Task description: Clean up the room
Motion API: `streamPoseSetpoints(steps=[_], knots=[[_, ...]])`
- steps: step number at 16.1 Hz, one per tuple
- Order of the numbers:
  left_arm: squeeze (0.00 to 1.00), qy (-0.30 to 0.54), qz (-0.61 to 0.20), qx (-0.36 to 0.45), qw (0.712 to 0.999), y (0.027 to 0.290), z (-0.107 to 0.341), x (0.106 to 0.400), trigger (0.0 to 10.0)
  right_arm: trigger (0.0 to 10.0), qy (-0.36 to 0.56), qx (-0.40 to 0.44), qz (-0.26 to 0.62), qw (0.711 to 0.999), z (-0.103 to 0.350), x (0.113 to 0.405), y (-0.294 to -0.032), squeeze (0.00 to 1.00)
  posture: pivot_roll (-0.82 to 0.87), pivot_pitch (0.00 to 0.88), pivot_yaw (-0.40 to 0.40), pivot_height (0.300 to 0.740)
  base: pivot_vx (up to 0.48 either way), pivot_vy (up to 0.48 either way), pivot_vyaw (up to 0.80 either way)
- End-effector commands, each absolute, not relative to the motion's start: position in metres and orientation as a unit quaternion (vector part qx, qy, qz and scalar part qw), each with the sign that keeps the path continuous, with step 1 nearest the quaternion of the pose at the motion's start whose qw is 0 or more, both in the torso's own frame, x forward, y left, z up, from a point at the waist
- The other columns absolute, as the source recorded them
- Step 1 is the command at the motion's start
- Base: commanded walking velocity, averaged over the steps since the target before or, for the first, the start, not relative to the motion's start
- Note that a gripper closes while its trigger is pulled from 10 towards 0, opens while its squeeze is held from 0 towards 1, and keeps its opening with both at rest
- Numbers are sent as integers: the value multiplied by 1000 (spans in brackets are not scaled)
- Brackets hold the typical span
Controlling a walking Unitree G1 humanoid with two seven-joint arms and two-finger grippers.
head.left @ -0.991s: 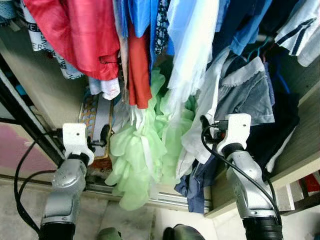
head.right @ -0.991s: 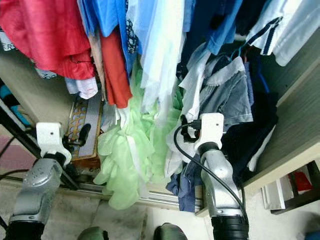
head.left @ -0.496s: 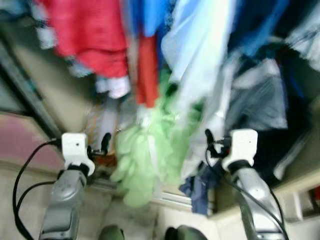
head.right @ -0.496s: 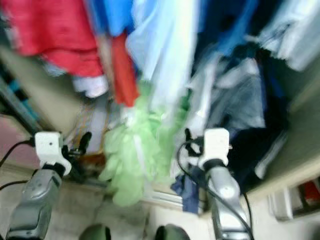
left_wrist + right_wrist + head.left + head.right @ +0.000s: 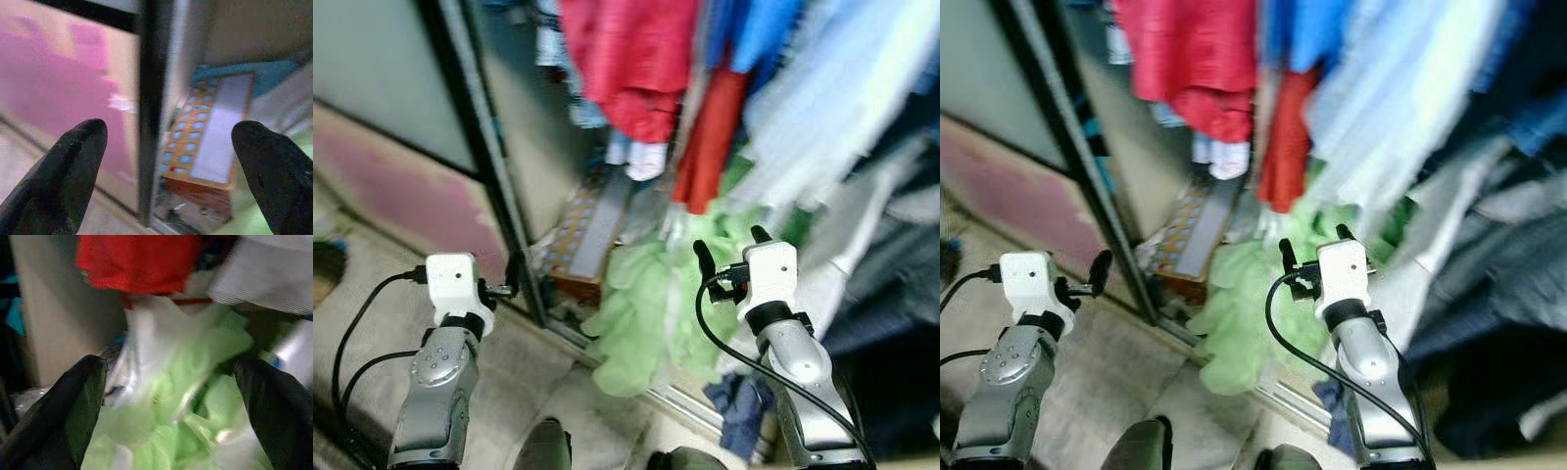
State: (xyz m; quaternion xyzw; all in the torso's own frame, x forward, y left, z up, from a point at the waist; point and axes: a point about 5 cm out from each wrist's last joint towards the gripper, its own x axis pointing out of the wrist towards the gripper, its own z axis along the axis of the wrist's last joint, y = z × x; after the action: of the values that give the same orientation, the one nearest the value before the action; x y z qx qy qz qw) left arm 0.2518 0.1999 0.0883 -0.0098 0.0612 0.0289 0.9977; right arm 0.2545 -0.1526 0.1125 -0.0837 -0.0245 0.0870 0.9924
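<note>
Both grippers are standing raised before an open wardrobe, fingers spread apart and gripping nothing. Right gripper (image 5: 732, 246) is pointing toward 12 o'clock at the pale green garment (image 5: 646, 304), which is spilling from the wardrobe floor over the sliding-door track (image 5: 690, 403) toward 6 o'clock. Left gripper (image 5: 168, 161) is pointing at the black door frame (image 5: 489, 166), just beside it; its wrist view is showing the frame between the two fingertips (image 5: 73, 152).

Hanging clothes are filling the wardrobe from 12 to 3 o'clock: a red garment (image 5: 641, 59), a narrower orange-red one (image 5: 710, 147) at its 3 o'clock side, then light blue fabric (image 5: 842, 108), and dark clothing (image 5: 891, 323) at 4 o'clock. These are appearing blurred.

A patterned flat box (image 5: 592, 230) is lying on the wardrobe floor at 11 o'clock from the green garment, just inside the frame. A dark blue cloth (image 5: 739, 411) is lying on the track at 5 o'clock.
</note>
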Motion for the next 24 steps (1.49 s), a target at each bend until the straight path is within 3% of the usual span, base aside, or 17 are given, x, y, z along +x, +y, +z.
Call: streamPoseSetpoints(steps=[1,17,19,21,24], knots=[[0,59,43,-11,997,202,91,253,10000,10000,-22,-85,94,992,111,255,-153,0,24,83,-67,740,0,0,800],[0,76,42,-51,995,200,85,246,10000,10000,-10,-59,81,995,106,255,-158,0,19,101,-51,740,0,0,800],[0,74,41,-46,995,200,86,247,10000,10000,-6,-59,83,995,107,249,-159,0,23,103,-57,740,0,0,253],[0,73,40,-43,996,202,86,246,10000,10000,-33,-151,60,986,115,229,-173,0,19,104,-58,740,0,0,0],[0,81,37,-51,995,199,82,246,10000,10000,0,-123,96,988,107,219,-171,0,-3,103,-52,740,0,0,0]])
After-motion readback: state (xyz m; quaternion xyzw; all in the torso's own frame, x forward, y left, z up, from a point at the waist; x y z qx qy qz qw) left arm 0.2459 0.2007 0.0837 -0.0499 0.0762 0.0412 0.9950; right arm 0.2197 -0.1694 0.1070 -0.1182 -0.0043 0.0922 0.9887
